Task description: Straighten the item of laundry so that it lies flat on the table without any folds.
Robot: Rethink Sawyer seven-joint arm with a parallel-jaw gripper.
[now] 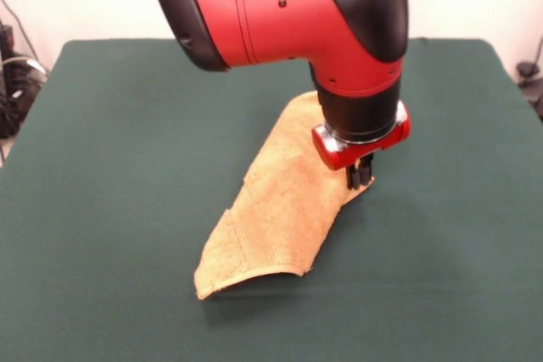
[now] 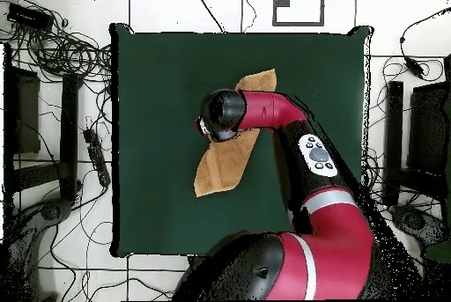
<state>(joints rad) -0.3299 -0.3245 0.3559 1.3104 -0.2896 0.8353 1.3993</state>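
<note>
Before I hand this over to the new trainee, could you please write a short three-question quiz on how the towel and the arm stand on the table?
1. True or false: the towel lies fully flat on the table.
2. Multiple choice: in the front view, the gripper is at A) the towel's right edge, B) a bare table corner, C) off the table.
3. Fill in: in the front view, the towel's near end arches up and casts a ____ on the table.

Key: 1 false, it is folded into a long strip. 2 A. 3 shadow.
</note>
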